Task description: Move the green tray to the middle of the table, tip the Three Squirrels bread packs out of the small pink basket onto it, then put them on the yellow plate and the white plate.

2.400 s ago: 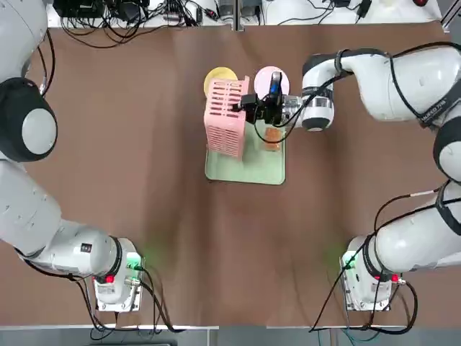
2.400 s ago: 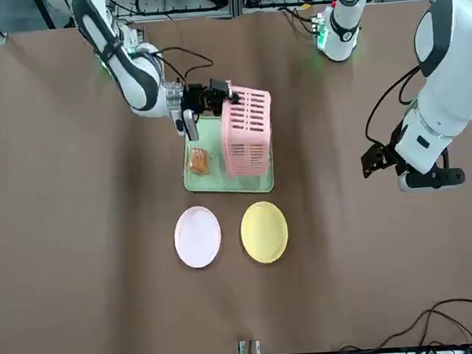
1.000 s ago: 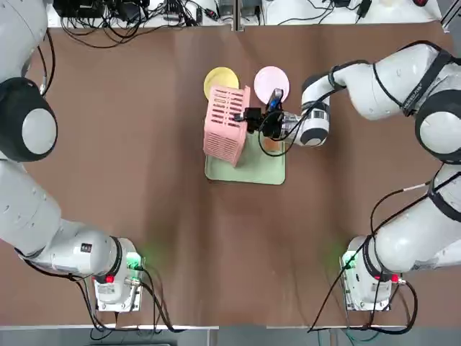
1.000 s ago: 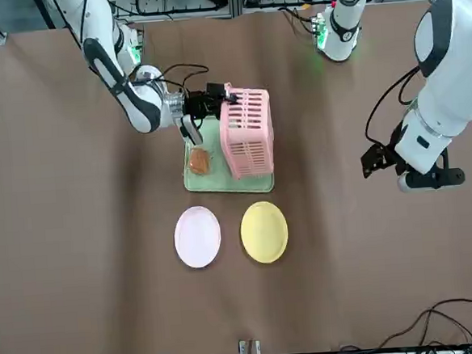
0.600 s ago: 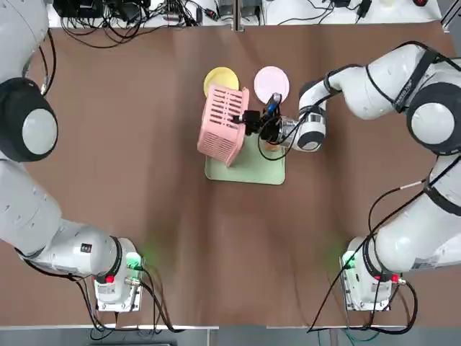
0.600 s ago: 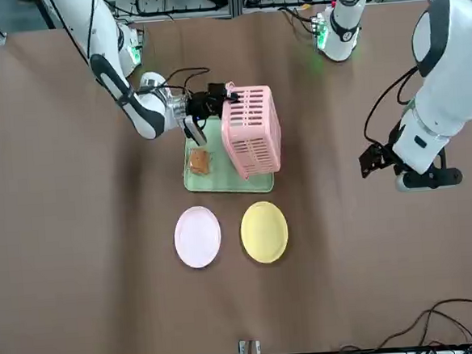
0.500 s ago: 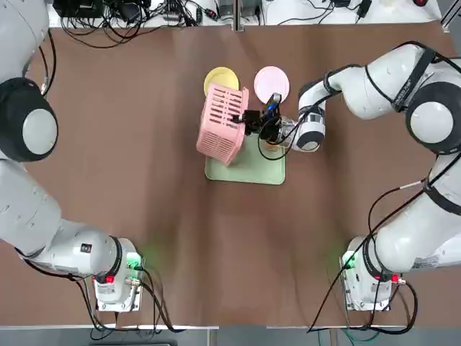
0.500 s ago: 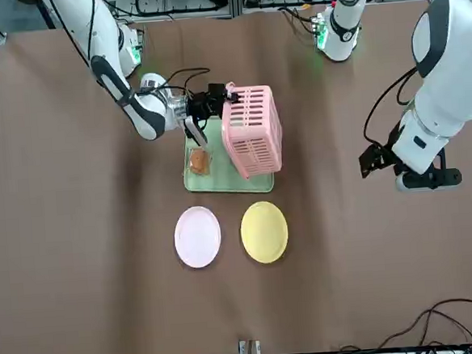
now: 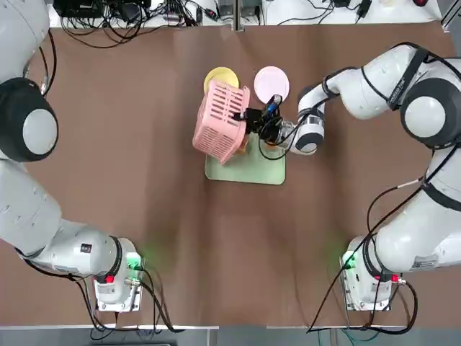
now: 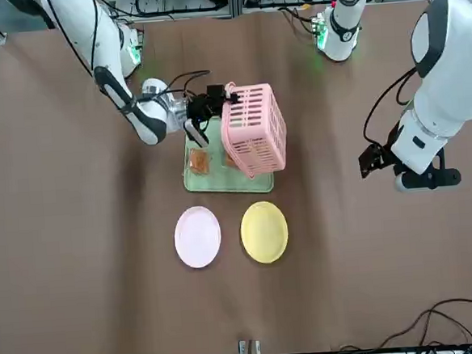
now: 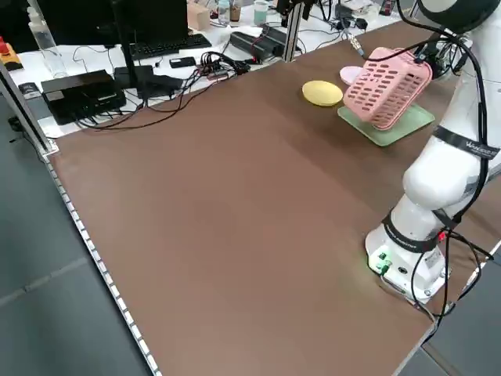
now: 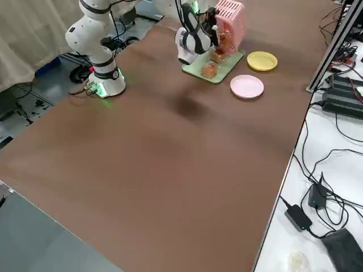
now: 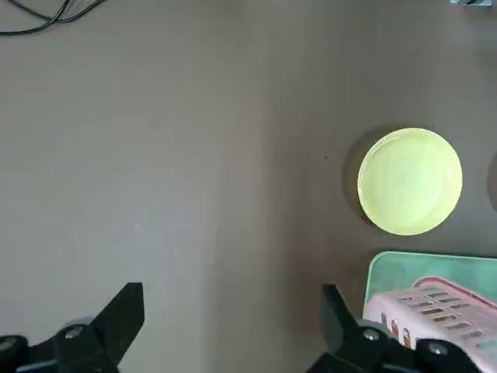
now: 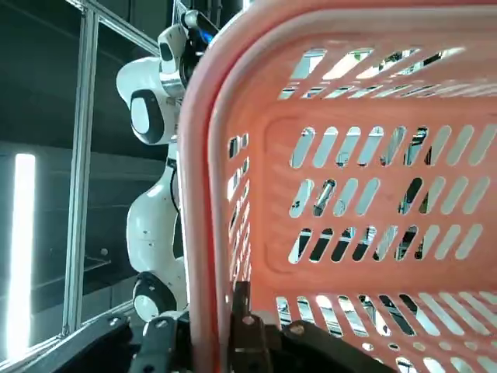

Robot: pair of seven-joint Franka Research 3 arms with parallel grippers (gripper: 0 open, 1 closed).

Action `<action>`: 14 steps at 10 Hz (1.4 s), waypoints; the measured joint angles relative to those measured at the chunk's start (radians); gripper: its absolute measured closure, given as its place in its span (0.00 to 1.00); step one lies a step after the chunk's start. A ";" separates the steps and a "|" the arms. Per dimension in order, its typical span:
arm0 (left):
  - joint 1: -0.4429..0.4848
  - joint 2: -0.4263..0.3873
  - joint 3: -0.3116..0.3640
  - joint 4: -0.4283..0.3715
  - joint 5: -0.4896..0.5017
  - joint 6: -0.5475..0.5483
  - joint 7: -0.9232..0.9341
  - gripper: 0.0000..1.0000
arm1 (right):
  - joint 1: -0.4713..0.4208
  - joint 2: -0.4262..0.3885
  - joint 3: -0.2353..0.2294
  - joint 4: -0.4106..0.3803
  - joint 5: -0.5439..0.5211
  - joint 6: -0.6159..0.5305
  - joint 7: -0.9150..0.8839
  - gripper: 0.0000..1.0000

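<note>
— Pink lattice: where's the small pink basket?
— Tipped over the flat green tray mid-table, its rim pinched in the right gripper. Left gripper spread, far left.

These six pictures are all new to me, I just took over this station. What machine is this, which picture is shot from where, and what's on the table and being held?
It is two white robot arms side by side at a brown table. One picture looks straight down, one faces the robot from across the table, two look in from the sides, and one camera sits on each wrist.

The right gripper is shut on the rim of the small pink basket, holding it tipped over the green tray. At least two bread packs lie on the tray. The yellow plate and white plate sit beyond it, empty. The left gripper hangs open off to the side, idle.
</note>
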 joint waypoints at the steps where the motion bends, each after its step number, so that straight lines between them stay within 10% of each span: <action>1: 0.000 0.000 0.000 0.000 0.000 0.000 0.000 0.00 | -0.001 0.000 -0.003 0.000 0.000 0.000 0.000 0.93; 14: 0.000 0.001 0.000 0.000 0.000 0.000 0.000 0.00 | -0.056 -0.002 -0.111 -0.073 -0.149 -0.123 -0.001 0.93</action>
